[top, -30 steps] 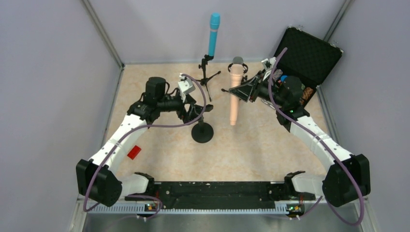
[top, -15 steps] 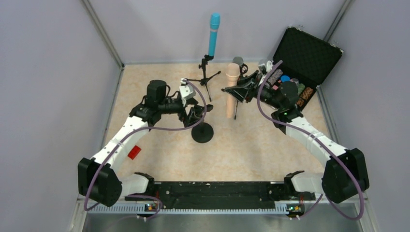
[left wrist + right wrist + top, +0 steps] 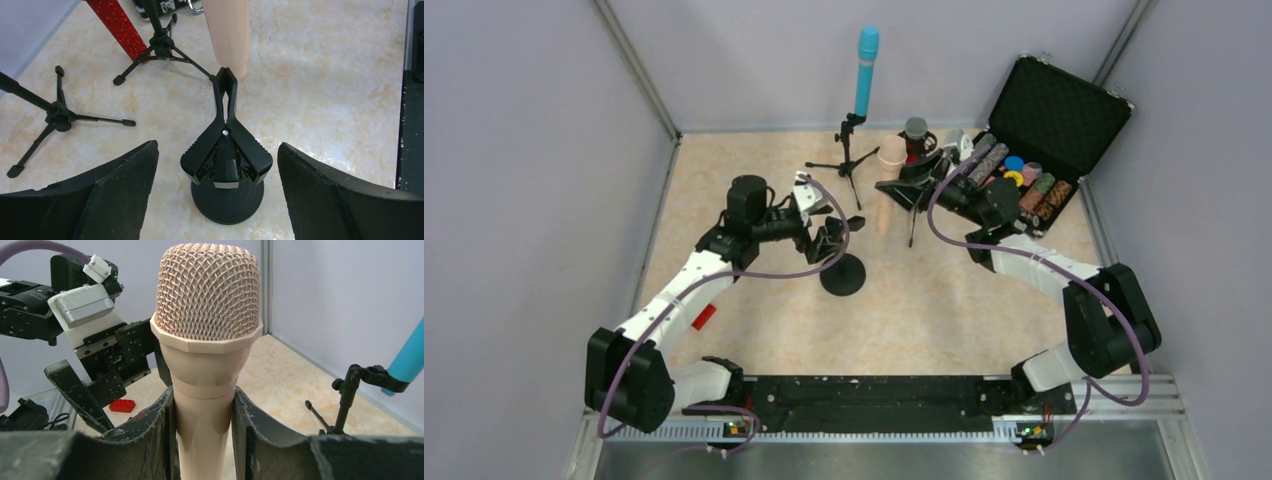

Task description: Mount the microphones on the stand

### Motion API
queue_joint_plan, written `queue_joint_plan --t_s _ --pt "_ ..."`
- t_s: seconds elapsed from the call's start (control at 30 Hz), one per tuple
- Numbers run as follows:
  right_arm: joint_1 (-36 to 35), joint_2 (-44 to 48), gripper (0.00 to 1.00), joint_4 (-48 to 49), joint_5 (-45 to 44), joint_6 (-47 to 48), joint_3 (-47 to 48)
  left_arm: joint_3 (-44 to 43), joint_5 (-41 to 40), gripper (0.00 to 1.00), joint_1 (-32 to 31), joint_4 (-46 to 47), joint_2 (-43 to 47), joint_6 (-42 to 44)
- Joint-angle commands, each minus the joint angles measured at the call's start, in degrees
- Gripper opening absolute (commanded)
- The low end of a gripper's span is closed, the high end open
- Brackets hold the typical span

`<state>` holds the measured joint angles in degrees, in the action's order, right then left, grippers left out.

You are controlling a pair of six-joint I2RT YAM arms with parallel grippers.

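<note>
Grey walls close in a beige marbled counter (image 3: pixel 754 180). At its far edge, near the middle, a teal microphone (image 3: pixel 865 70) stands upright in a tripod stand (image 3: pixel 849 150). Just to the right, a red microphone (image 3: pixel 116 25) with a silver mesh head sits in a second tripod (image 3: pixel 160 47). An open black case (image 3: pixel 1064 100) fills the far right corner.

The right claw (image 3: pixel 899 188) is closed on the peach microphone (image 3: pixel 207 340), one finger on each side of the handle below the mesh head, holding it upright. In the left wrist view the handle's lower end sits just past the tip of the clip (image 3: pixel 225 115). Whether it touches the counter cannot be told.

That clip belongs to a round-based stand (image 3: pixel 842 273) near the middle of the counter. The left claw (image 3: pixel 220 195) is spread wide, its fingers (image 3: pixel 125 185) on either side of the clip and clear of it. A small red brick (image 3: pixel 703 316) lies near the left edge.
</note>
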<state>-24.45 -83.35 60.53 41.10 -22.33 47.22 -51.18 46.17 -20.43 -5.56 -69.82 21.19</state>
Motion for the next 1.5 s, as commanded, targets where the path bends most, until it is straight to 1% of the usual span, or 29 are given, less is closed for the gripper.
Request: queue_joint_plan --t_s 0.0,0.13,0.23,0.5,0.53,0.6,0.63,0.67,0.7,0.73,0.93,1.13,1.47 --pt "-1.4 -1.3 0.00 8.2 2.2 -0.4 2.0 1.0 -0.3 0.93 -0.2 7.6 2.1 -0.6" --pt "-1.5 -1.9 0.00 8.5 2.4 -0.2 2.2 1.1 -0.4 0.96 -0.2 7.8 2.4 0.9" --pt "-1.6 -2.2 0.00 8.7 2.7 -0.3 2.5 0.8 0.7 0.96 -0.2 7.4 2.2 2.2" --pt "-2.6 -2.9 0.00 9.4 2.9 -0.3 3.1 -0.9 1.1 0.90 -0.2 5.7 0.7 2.7" --pt "-2.8 -3.0 0.00 9.5 2.9 -0.2 3.2 -1.0 1.0 0.89 -0.2 4.4 0.7 2.6" --pt "-3.1 -3.1 0.00 9.8 2.8 -0.2 3.3 -1.0 1.0 0.84 -0.2 4.0 0.8 2.6" --pt "-3.4 -3.3 0.00 10.1 2.9 -0.3 3.4 -1.1 2.7 0.68 -0.2 3.4 0.7 3.3" --pt "-3.6 -3.4 0.00 10.5 2.8 -0.2 3.4 -1.7 5.1 0.22 -0.1 0.3 0.4 6.3" --pt "-3.9 -3.4 0.00 11.1 2.5 -0.2 3.2 -2.9 6.1 0.02 -0.1 -2.8 0.1 9.6" --pt "-4.3 -3.3 0.00 11.7 1.9 -0.3 3.0 -3.8 7.1 0.00 -0.1 -4.3 -0.4 10.4" --pt "-8.0 -4.3 0.00 17.1 -2.3 0.5 1.7 -7.5 9.1 0.00 -0.1 -9.0 -3.7 10.5" --pt "-10.0 -6.3 0.00 20.4 -4.7 0.9 1.0 -7.7 9.1 0.00 -0.1 -9.5 -3.9 10.6" --pt "-11.1 -6.4 0.00 20.7 -5.5 1.5 -0.6 -7.6 8.5 0.00 -0.1 -9.4 -3.5 10.7"
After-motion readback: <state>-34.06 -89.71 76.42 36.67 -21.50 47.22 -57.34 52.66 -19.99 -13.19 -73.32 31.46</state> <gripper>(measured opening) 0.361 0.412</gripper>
